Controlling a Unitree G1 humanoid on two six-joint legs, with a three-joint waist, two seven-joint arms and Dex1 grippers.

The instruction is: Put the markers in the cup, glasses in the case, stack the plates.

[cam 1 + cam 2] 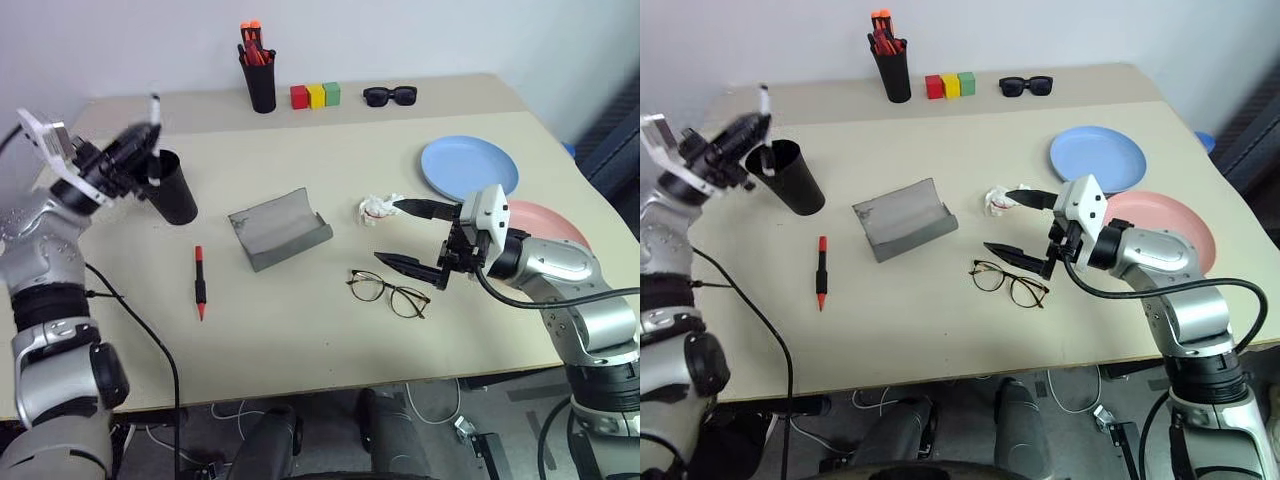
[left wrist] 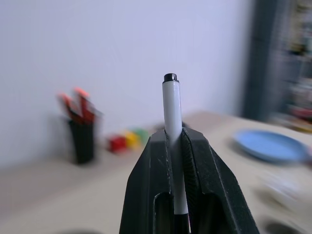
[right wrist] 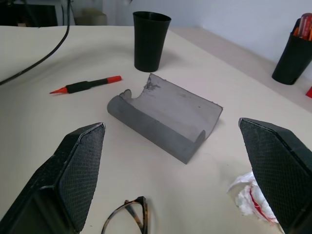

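Note:
My left gripper [image 1: 143, 148] is shut on the white marker [image 2: 171, 117] and holds it raised beside the rim of the black cup [image 1: 175, 190] at the table's left. The marker's black tip sticks up past the fingers. The red marker [image 1: 199, 282] lies on the table in front of the cup. The grey case [image 1: 280, 228] lies open in the middle. My right gripper [image 1: 388, 233] hangs open just above the wire-frame glasses [image 1: 388, 292], which rest on the table. The blue plate [image 1: 470, 165] and the pink plate [image 1: 545, 222] sit side by side at the right.
A crumpled white tissue [image 1: 378, 207] with red marks lies by my right gripper's far finger. Along the back stand a black pen pot [image 1: 260, 80] with orange-red pens, coloured blocks [image 1: 315, 95] and black sunglasses [image 1: 390, 95]. A cable [image 1: 140, 330] trails over the table's front left.

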